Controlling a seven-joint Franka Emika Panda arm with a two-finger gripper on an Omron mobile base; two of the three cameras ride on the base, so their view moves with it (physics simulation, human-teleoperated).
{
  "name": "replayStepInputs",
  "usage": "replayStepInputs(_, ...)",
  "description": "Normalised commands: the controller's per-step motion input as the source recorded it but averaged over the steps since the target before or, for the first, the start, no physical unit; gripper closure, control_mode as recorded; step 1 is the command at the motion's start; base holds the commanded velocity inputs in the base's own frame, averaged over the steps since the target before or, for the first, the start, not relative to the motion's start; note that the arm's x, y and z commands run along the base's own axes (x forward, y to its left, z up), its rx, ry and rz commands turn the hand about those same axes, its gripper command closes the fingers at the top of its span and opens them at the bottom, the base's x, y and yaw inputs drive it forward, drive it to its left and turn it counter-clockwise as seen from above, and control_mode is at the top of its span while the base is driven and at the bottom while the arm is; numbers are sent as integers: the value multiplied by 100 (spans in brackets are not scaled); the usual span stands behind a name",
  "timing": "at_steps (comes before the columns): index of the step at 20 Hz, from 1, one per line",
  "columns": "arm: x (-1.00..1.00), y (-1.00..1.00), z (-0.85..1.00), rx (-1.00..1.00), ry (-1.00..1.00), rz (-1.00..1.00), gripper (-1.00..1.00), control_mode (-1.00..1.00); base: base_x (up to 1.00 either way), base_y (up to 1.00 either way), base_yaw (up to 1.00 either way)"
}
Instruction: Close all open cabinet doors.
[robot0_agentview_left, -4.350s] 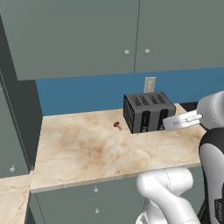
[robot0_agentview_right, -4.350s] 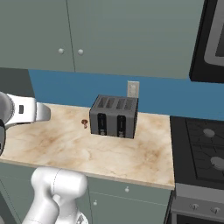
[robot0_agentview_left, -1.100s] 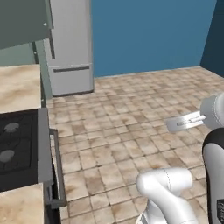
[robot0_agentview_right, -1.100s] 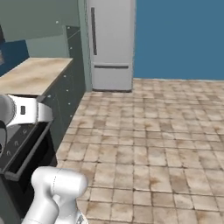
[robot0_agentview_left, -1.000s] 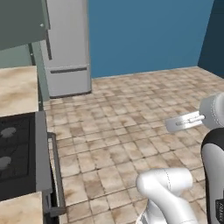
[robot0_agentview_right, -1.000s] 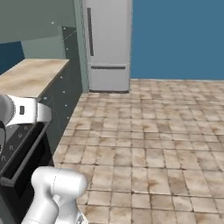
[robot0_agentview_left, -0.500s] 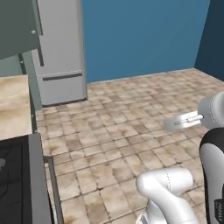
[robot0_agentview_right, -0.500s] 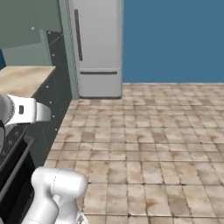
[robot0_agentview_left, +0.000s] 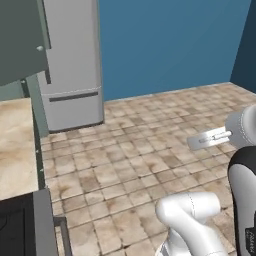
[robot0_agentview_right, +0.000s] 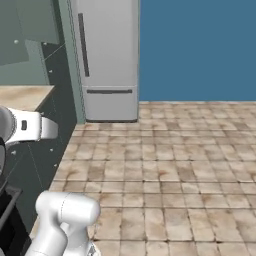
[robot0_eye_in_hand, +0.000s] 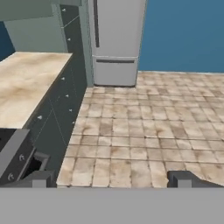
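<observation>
One fridge (robot0_eye_in_hand: 114, 41) stands far ahead of the fingers, slightly to their left, against the blue wall (robot0_eye_in_hand: 183, 35), and one marble counter (robot0_eye_in_hand: 26, 83) runs along well to their left, with a row of drawer fronts (robot0_eye_in_hand: 61, 100) below its edge. One cabinet door (robot0_agentview_left: 20, 42) hangs high at the upper left of the left base view, above the counter and well apart from the gripper; its small round knob (robot0_agentview_left: 40, 48) sits near its lower corner, and it seems to stand swung out from the wall, though the angle leaves that unsure. Two dark fingertips (robot0_eye_in_hand: 186, 178) rise at the bottom of the hand view, spread wide apart. The gripper (robot0_eye_in_hand: 111, 180) is released, holding nothing and touching nothing, with only the tiled floor (robot0_eye_in_hand: 144, 127) ahead between its fingers.
</observation>
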Motion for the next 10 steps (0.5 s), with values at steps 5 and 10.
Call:
replayStepInputs(5,0,0,0,0,0,0,-100,100,94,0,0)
replayStepInputs(10,0,0,0,0,0,0,-100,100,94,-3,0)
